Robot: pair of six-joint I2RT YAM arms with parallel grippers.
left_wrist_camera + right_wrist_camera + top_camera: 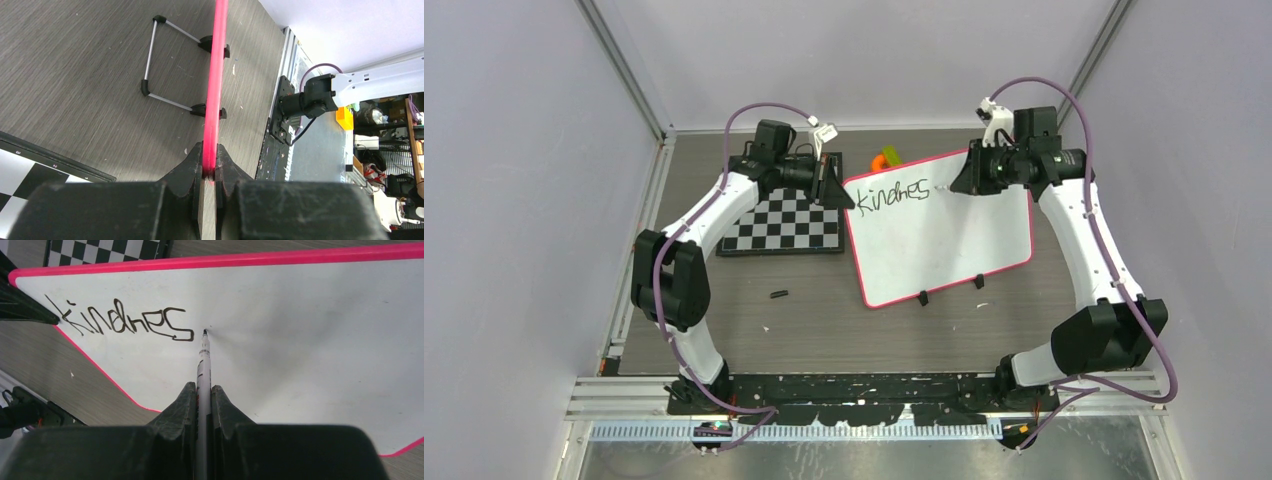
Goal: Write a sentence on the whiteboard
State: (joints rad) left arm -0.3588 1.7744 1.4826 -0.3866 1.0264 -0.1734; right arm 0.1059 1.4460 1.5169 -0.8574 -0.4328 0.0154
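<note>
Right gripper point(202, 392) closed on marker point(203, 357), tip at whiteboard point(310, 340) just right of unfinished sentence point(125, 320); bare writing line runs rightward. Left gripper point(210, 165) pinching far-left frame corner.

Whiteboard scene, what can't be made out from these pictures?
Right wrist view: the print on the marker barrel is unreadable.
Left wrist view: the whiteboard shows only its pink edge; the writing face is turned away.
Top view: the orange-green item is mostly behind the whiteboard, unidentifiable.
Top view: the small black item on the table is too small.
</note>
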